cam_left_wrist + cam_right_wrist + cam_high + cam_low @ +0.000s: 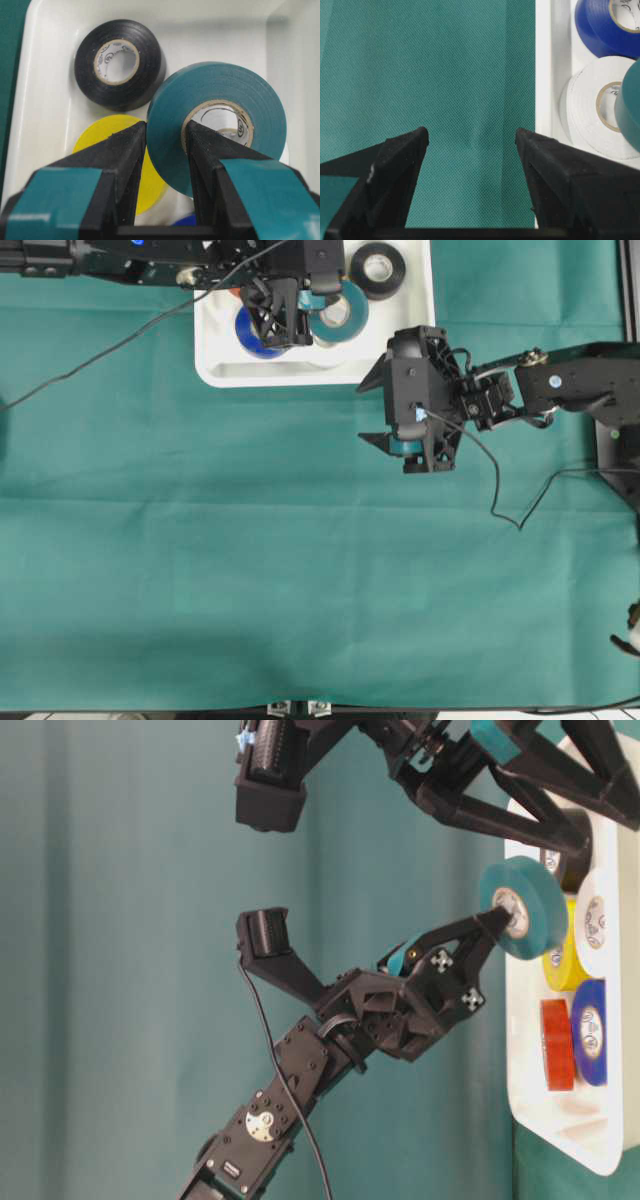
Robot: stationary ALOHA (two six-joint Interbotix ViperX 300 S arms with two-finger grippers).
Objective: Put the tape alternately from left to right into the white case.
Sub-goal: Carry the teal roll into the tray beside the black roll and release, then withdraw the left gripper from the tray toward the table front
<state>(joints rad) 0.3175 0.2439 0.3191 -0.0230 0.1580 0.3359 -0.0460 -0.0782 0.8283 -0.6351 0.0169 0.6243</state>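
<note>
The left gripper (165, 150) jaws pinch the teal roll (220, 95) through its wall, one jaw inside the core, a light, stiff, smooth-sided ring; the right gripper (470, 150) jaws gape wide, holding nothing.

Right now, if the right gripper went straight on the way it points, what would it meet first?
Probably nothing but the green cloth: the open right gripper aims alongside the white case, whose rim lies just beside one finger. Depth is unclear.

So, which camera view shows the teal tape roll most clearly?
The left wrist view: the teal tape roll sits large, right of centre, its wall pinched by the left gripper. The table-level view shows it held over the white case. Overhead it is half hidden; the right wrist view catches only its edge.
</note>
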